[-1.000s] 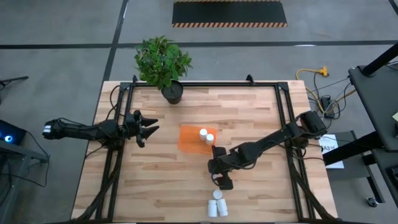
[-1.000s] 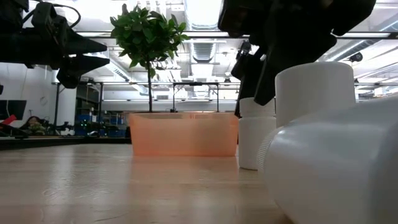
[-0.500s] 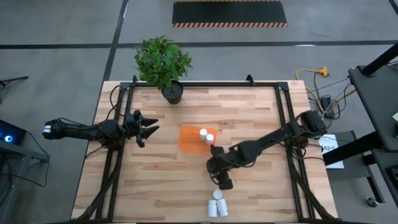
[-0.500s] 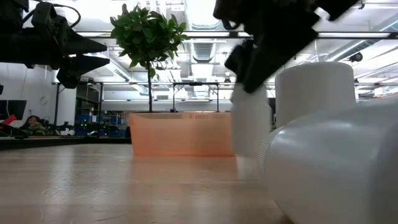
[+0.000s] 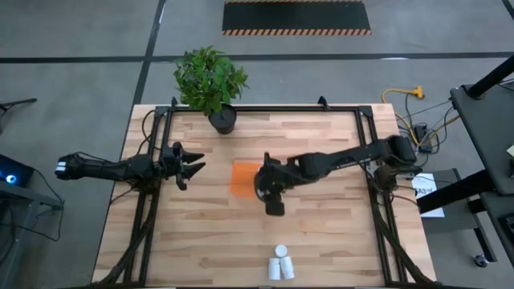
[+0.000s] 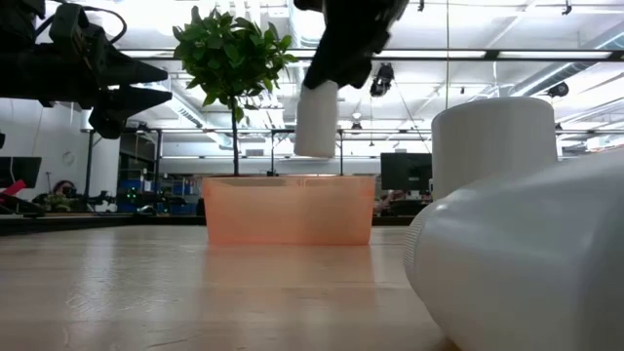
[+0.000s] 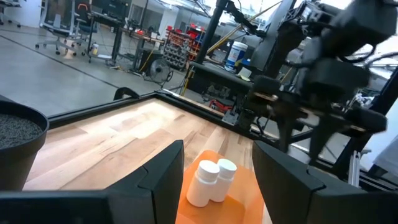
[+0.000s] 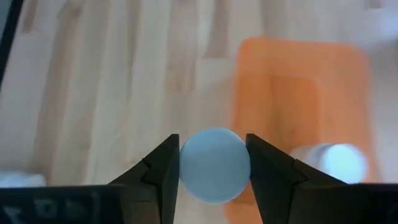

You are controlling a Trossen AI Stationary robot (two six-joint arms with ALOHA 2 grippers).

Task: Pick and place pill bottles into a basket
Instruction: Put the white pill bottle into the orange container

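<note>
My right gripper (image 5: 267, 191) is shut on a white pill bottle (image 6: 317, 119) and holds it in the air by the orange basket's (image 5: 242, 178) right end. In the low view the bottle hangs higher than the basket's (image 6: 289, 209) rim. Two pill bottles (image 7: 210, 179) lie in the basket (image 7: 242, 199). Three more bottles (image 5: 279, 263) sit at the table's near edge, one upright and two on their sides. My left gripper (image 5: 195, 166) stays open, level, at the table's left, pointing at the basket. My right gripper pinches the bottle's upper part (image 6: 323, 90) between its two fingers (image 8: 163, 167), one on each side of the round cap (image 8: 215, 164). The fingers slant down from the table's right side. The bottle hangs nearly upright below them, clear of table and basket.
A potted plant (image 5: 212, 83) stands at the table's far edge, left of centre. Black frame rails (image 5: 369, 144) run along the table's sides. Bare wood lies between the basket and the near-edge bottles.
My right gripper has lifted one bottle off the table from beside the near-edge group. It has carried it up, toward the far edge and left, to the basket. The bottle, standing on the wood a second ago, now hangs clear.
</note>
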